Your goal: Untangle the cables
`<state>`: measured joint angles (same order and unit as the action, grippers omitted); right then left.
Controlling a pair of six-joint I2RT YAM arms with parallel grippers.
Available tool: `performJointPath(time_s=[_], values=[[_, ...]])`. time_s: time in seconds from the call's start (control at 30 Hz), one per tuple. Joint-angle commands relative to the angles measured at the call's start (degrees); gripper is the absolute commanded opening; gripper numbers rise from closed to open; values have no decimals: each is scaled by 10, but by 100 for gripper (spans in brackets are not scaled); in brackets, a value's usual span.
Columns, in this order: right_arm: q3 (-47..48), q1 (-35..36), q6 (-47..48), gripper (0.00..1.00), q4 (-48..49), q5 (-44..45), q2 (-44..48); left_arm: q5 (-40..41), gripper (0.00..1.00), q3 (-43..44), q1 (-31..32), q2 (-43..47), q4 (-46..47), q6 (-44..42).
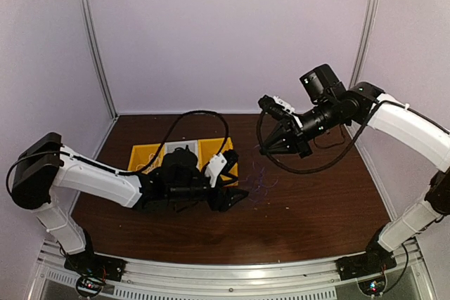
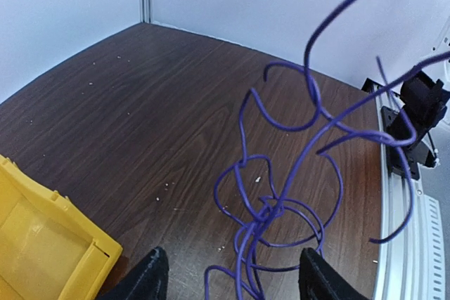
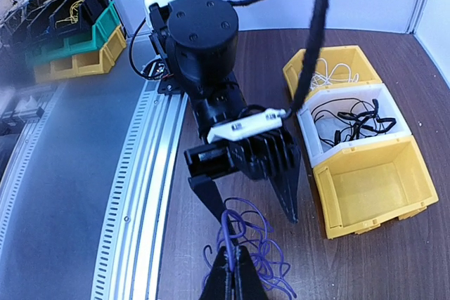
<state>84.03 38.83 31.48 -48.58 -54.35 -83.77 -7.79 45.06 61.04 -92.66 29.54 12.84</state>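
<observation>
Over the dark wooden counter point(image 2: 126, 103), near the middle, a loose tangle of dark blue cable point(image 2: 269, 214), hanging in the air. From the tangle, several strands rising to the right fingers point(image 3: 228, 277), high above the counter and pressed together on one strand of this cable.

Low over the counter, the left fingers point(image 1: 230, 200), spread wide, one on each side of the lower loops, gripping nothing. Not possible to tell if touching the strands or not.

Behind the left arm, a row of three bins, side by side and touching:
- In the yellow bin point(image 3: 369, 64), farthest from the tangle, a white cable point(image 3: 330, 72).
- In the white bin point(image 3: 394, 107), in the middle of the row, black cables point(image 3: 348, 121) in a small loopy bundle.
- Nearest to the tangle, the second yellow bin point(image 3: 373, 194).

White and black bundles each in a separate bin, and the blue one outside the bins, held up over the counter just beside the row.
</observation>
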Motion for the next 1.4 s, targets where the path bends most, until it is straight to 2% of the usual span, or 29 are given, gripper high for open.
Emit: performJointPath(time_s=[0.0,0.17,0.27,0.43,0.67,0.83,1.03,1.17,1.37], values=[[17,4,-8,0,12,-4,31,26,56,41,4,-39,54,37],[23,2,-10,0,14,4,50,22,19,36,4,-71,74,56],[47,-4,-7,0,7,13,62,25,10,26,4,-75,75,62],[105,-50,-20,0,23,9,96,26,6,2,4,-72,71,70],[235,-119,-47,0,19,-11,99,27,7,-36,4,-66,80,83],[281,-148,-75,0,29,-16,105,20,5,-57,4,-59,84,94],[315,-156,-87,0,36,19,106,17,4,-86,13,-33,69,113],[295,-162,-108,0,61,26,107,29,4,-111,20,-10,67,119],[275,-173,-115,0,80,75,113,37,10,-136,19,50,73,124]])
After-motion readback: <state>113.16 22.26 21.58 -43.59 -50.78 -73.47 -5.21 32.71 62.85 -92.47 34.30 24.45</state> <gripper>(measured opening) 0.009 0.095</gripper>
